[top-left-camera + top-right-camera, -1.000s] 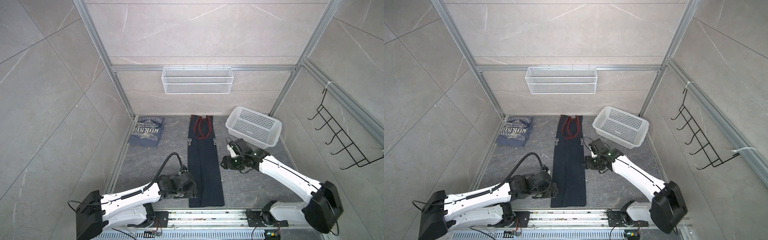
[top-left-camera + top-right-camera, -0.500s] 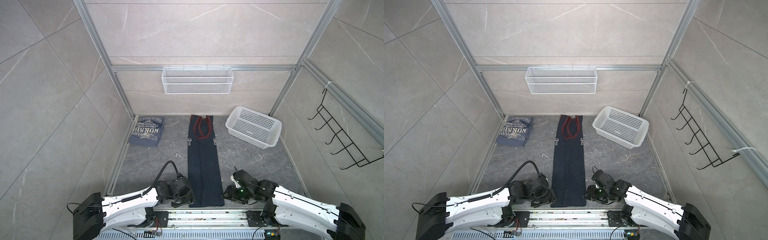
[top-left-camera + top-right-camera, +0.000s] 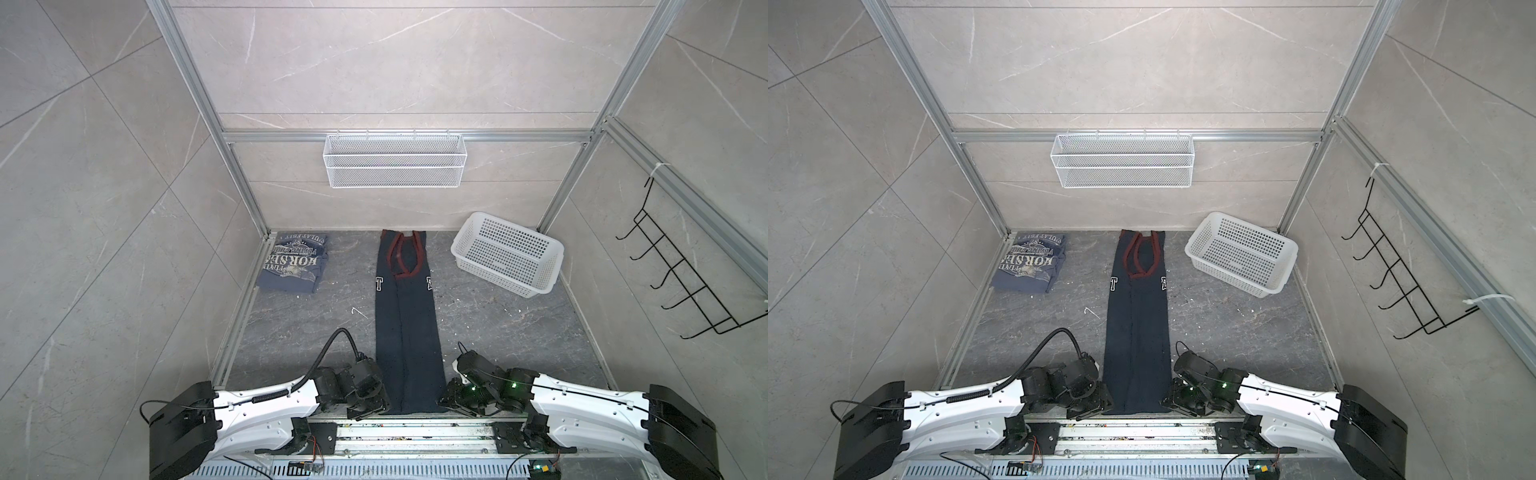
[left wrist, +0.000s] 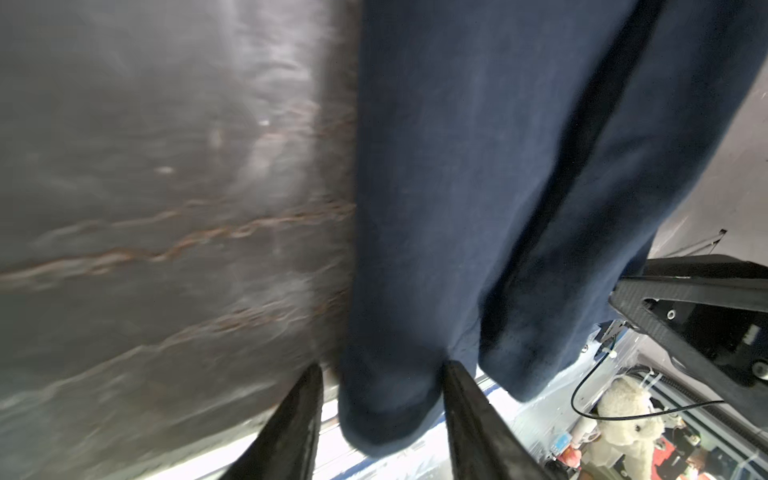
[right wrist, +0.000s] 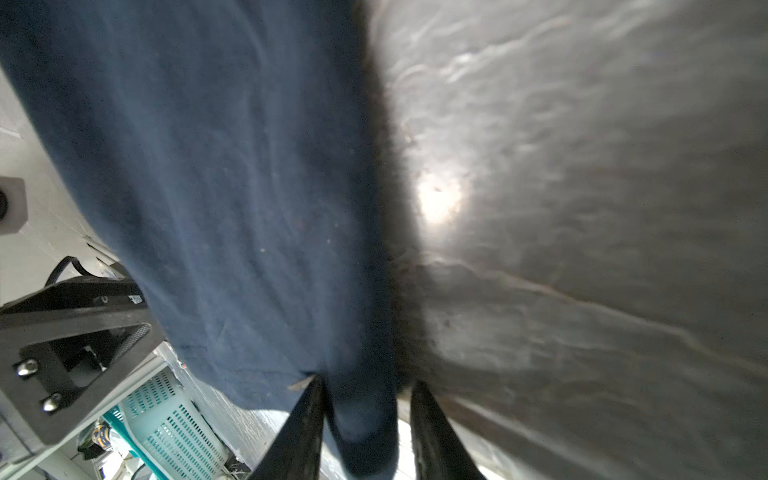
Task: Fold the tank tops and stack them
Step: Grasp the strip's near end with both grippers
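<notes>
The navy tank top [image 3: 405, 332] is lying as a long narrow strip down the middle of the table [image 3: 498, 332], w/ its sides folded in and its maroon-trimmed neck end at the far wall. White chest marks are peeking out at both folded edges and are cut off, so they're unreadable. Its hem is sitting at the near table edge, btwn the two arms.

In the left wrist view the left gripper [image 4: 380, 370] is straddling one hem corner of the navy top [image 4: 457, 208]. Its fingers [image 4: 299, 415] are standing spread, one against the cloth and a bright sliver showing beside the other.

The right gripper [image 5: 365, 380] is doing the same at the opposite corner [image 5: 249, 187]. Its fingers [image 5: 432, 428] are sitting closer in, spread round the cloth, w/ a thin gap on one side.

In both top views the wrist housings are hiding the fingertips [image 3: 374, 409] [image 3: 1173, 401].

The slate-blue tank top [image 3: 293, 264] is lying folded in the far left corner, well apart, w/ its lettering facing up.

The white plastic basket [image 3: 490, 272] is sitting at the far right. A wire shelf [image 3: 395, 166] is hanging on the back wall.

Both wrist pics are motion-blurred, esp. the table surface.
</notes>
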